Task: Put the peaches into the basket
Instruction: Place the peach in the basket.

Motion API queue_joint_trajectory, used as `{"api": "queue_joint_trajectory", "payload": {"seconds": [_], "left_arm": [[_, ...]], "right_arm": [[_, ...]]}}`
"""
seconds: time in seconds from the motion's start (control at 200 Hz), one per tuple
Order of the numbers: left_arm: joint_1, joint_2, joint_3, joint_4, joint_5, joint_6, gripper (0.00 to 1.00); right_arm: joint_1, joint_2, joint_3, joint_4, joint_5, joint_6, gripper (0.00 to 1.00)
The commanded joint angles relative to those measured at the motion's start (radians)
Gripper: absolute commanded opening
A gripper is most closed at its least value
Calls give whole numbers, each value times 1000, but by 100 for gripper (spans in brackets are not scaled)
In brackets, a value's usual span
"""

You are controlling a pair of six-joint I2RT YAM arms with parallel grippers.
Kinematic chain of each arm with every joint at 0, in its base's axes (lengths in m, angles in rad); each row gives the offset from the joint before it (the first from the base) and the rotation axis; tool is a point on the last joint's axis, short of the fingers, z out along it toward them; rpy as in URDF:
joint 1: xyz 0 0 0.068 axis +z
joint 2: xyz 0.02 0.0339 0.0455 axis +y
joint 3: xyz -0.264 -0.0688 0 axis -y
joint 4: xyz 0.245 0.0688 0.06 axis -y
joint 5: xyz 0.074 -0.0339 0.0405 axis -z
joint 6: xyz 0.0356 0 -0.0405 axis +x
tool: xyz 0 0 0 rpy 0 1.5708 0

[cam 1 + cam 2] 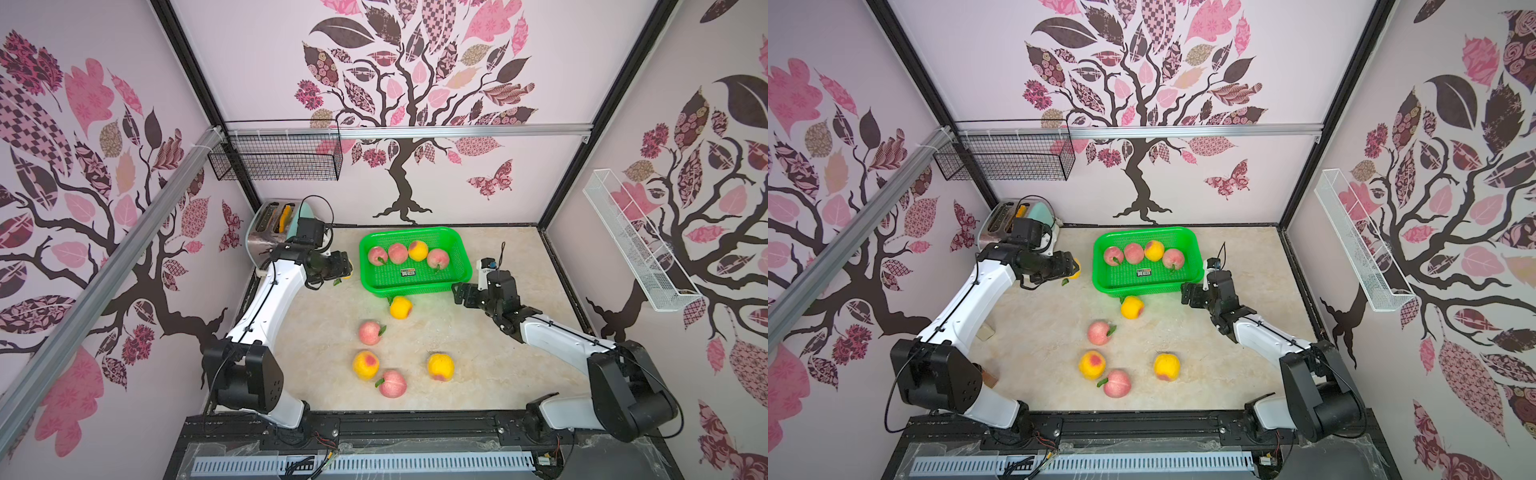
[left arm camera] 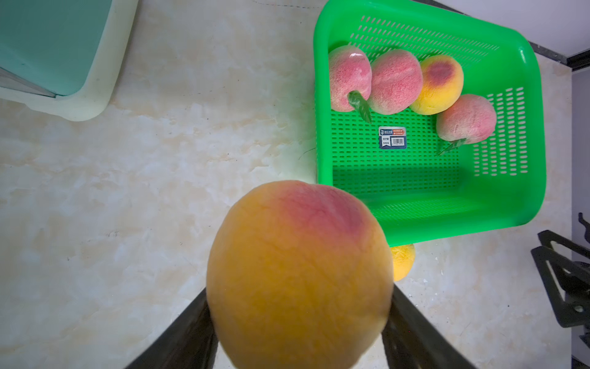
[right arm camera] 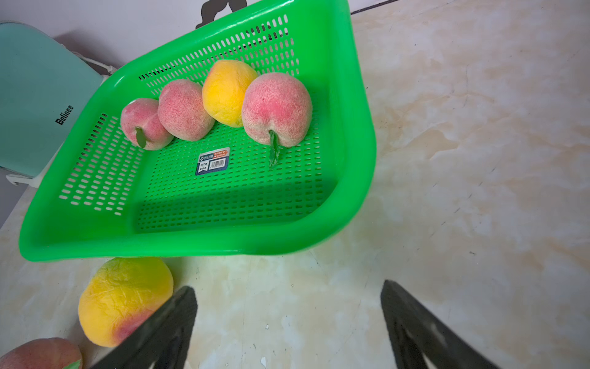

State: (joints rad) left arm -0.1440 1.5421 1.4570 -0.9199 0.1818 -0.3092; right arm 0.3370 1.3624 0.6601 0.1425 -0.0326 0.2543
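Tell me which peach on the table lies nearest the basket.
The yellow peach right beside the near wall of the green basket; the other four table peaches lie farther off.

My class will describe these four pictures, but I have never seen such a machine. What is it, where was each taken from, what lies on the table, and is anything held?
It is a robot with two arms, each ending in a two-fingered gripper. Two pictures look down on the whole scene, almost identically; the other two are taken from the arms' wrists. On the table stands a green basket holding four toy peaches; five loose peaches lie between it and the arms' bases. The left gripper grips a yellow peach beside the basket. The right gripper is open and empty, at the basket's other side.
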Motion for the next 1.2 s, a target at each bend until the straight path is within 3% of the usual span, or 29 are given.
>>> {"api": "queue_joint_trajectory", "payload": {"seconds": [0.0,0.295,0.51,0.795,1.195], "left_arm": [[-2,20,22,27,38,-4,74],[-17,109,129,11,67,10,74],[-101,236,273,-21,49,19,74],[-148,385,417,-5,43,-8,74],[-173,522,462,20,43,-11,73]], "right_arm": [[3,-1,26,-4,5,9,93],[4,-22,20,-9,-9,14,92],[4,-30,24,-17,-6,9,92],[3,-33,27,-28,-8,5,92],[3,-7,33,-30,8,-3,93]]}}
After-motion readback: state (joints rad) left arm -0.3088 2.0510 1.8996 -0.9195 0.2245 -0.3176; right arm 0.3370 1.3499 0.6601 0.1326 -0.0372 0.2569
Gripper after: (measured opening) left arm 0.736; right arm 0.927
